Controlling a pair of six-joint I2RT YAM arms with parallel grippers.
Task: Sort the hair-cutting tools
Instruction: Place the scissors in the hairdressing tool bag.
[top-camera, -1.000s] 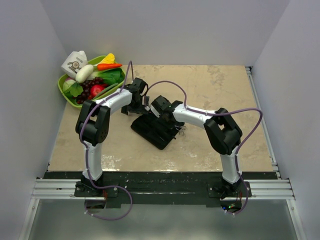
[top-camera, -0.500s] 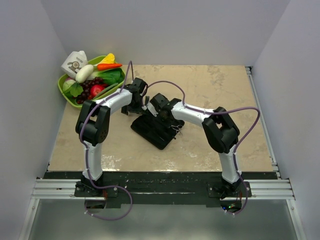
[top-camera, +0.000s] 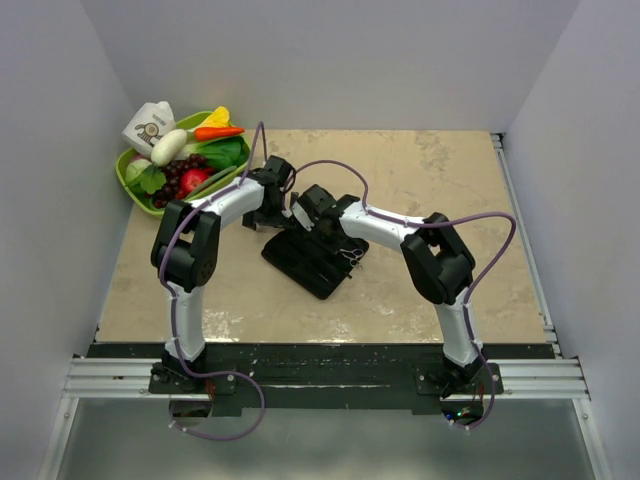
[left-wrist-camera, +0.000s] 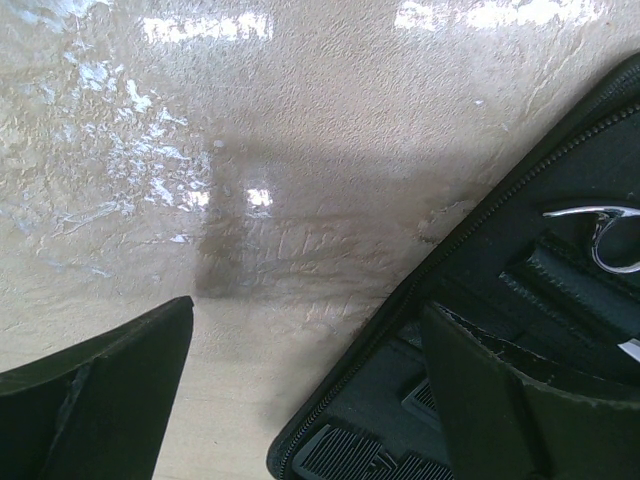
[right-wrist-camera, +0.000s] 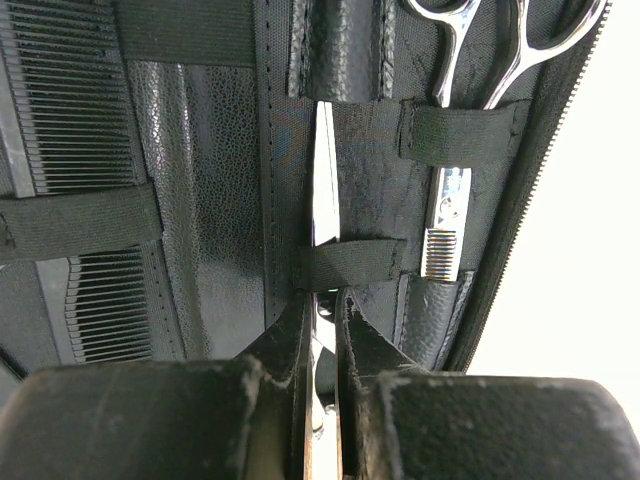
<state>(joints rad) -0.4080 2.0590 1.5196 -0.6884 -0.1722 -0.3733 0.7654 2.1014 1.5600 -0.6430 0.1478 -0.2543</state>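
Basket (top-camera: 137, 188) of toy produce sits at the far left corner of the table (top-camera: 450, 200), well apart from your work. Further right, your left gripper (top-camera: 268, 216) hangs low just off the far left edge of the case (top-camera: 310, 265). In its wrist view the left gripper (left-wrist-camera: 305, 335) has its jaws spread wide with nothing between them. One finger (left-wrist-camera: 100, 400) is over bare tabletop, and the other finger (left-wrist-camera: 500, 400) is over the case's zipped rim. A silver ring handle (left-wrist-camera: 605, 235) peeks in at that view's right edge; you cannot tell from there which pair it belongs to. The case lies open and flat at the table's middle, turned at an angle to the edges. In the right wrist view, the comb (right-wrist-camera: 75, 200) lies in the left panel, tucked lengthwise under an elastic strap. Next over, the slim scissors (right-wrist-camera: 323, 190) lie in the centre slot, showing only as a thin bright blade that passes under a small strap. Your right gripper (right-wrist-camera: 321, 335) is pinched tight on them just below that strap, fingers (right-wrist-camera: 285, 345) nearly meeting around the metal. Farthest right, the toothed scissors (right-wrist-camera: 445, 205) lie under their own strap beside the zipper, ring handles pointing away from the gripper. From above, the right gripper (top-camera: 310, 215) is down over the case's far end, close beside the left one.
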